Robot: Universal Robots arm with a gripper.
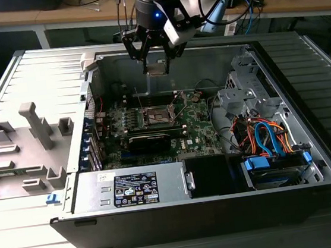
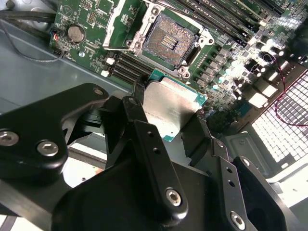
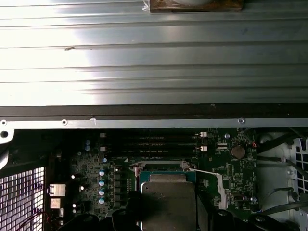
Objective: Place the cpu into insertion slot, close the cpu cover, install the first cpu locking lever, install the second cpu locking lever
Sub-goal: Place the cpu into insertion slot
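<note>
While I watch from the remote station, the fingers (image 2: 147, 144) of the gripper (image 2: 168, 111) are clenched on the cpu (image 2: 173, 103), pinching its opposite edges, with its pale metal top facing the second wrist view. In the upper centre of the exterior view, the gripper (image 1: 156, 64) and cpu (image 1: 157, 68) hang above the motherboard (image 1: 198, 126), apart from it. Below them I see the insertion slot (image 1: 156, 116) uncovered. The second wrist view shows the slot (image 2: 166, 41) with its contacts exposed and the cpu cover (image 2: 109, 29) swung up beside it. A long black card (image 1: 149, 141) lies just below the slot in the exterior view, inside the open computer case (image 1: 311, 143).
</note>
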